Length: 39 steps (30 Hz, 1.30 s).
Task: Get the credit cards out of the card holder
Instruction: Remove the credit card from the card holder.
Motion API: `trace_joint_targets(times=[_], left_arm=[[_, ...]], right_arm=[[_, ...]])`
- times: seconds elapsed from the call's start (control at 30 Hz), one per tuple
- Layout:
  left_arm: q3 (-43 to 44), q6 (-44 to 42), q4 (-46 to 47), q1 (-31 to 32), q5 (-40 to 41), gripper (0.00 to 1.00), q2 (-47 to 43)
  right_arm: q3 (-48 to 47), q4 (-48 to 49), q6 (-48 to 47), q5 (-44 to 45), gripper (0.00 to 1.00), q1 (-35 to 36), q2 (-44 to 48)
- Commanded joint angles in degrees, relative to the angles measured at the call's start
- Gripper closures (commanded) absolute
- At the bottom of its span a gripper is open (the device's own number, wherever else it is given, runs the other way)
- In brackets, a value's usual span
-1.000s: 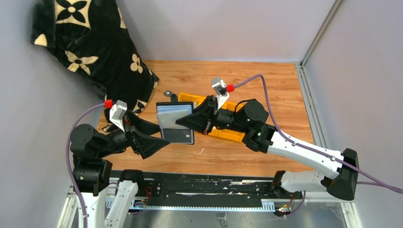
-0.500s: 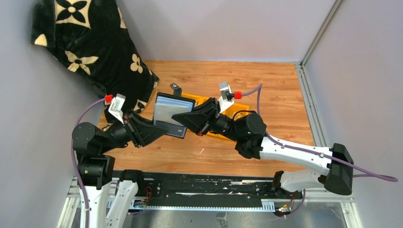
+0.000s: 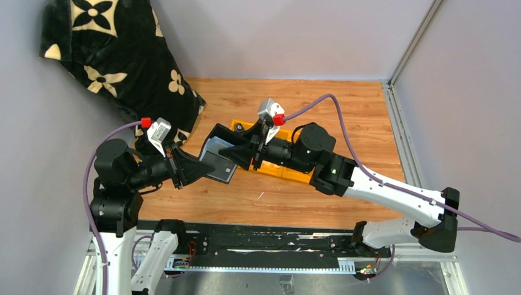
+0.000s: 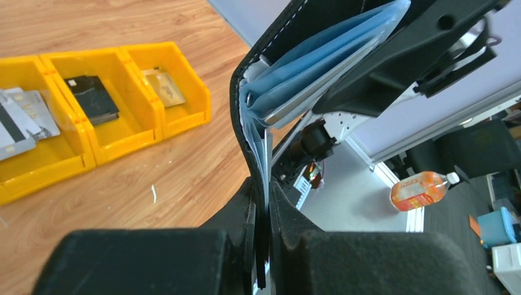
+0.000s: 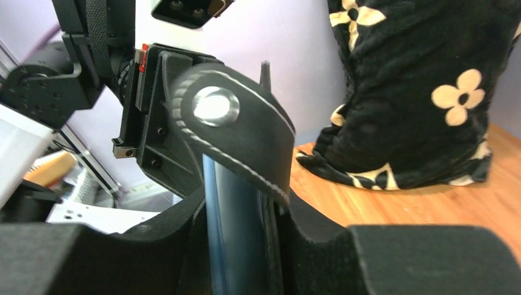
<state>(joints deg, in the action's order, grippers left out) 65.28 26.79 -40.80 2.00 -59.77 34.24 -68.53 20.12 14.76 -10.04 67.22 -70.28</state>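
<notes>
The card holder [image 3: 216,157] is held aloft over the counter [image 3: 319,104], partly open, pinched along one edge by the left hand [image 3: 206,167] and with the right hand closing around its tab end. Credit cards [image 4: 92,98] are seen lying across the three compartments of the yellow tray [image 4: 203,104] nearby.

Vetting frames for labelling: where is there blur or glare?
Top external: evenly lit, sharp, the card holder clear. Left wrist: the left gripper is blurred up close, yellow tray sharper. Right wrist: right gripper soft, glare on the holder's snap.
</notes>
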Motion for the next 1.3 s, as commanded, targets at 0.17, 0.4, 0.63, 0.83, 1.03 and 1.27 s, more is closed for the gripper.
trace_joint_targets(times=[0.17,0.4,0.63,0.83,1.03,1.27], left_arm=[[3.1,-11.19,-11.7,0.01,-1.08,0.92,1.85],[4.76,-14.64,-14.03,-0.03,0.63,0.93,2.41],[3.29,-16.32,-14.14,-0.06,4.0,0.38,0.81],[2.9,-14.44,-12.07,-0.05,3.6,0.26,-0.82],[-0.06,-9.49,-4.41,-0.06,0.35,0.26,-4.31],[-3.03,0.86,7.69,-0.02,-2.38,0.31,-6.47]], right_arm=[[-6.61,-19.91,-13.06,2.2,0.69,-0.3,-1.73],[-5.91,-19.88,-14.14,-0.87,1.0,-0.25,0.65],[-0.36,-8.31,-1.05,0.25,1.0,-0.34,2.64],[10.47,13.05,13.18,3.23,1.0,-0.34,6.35],[17.28,26.7,22.16,5.72,1.0,-0.34,7.42],[21.93,37.6,26.41,6.18,1.0,-0.34,6.2]])
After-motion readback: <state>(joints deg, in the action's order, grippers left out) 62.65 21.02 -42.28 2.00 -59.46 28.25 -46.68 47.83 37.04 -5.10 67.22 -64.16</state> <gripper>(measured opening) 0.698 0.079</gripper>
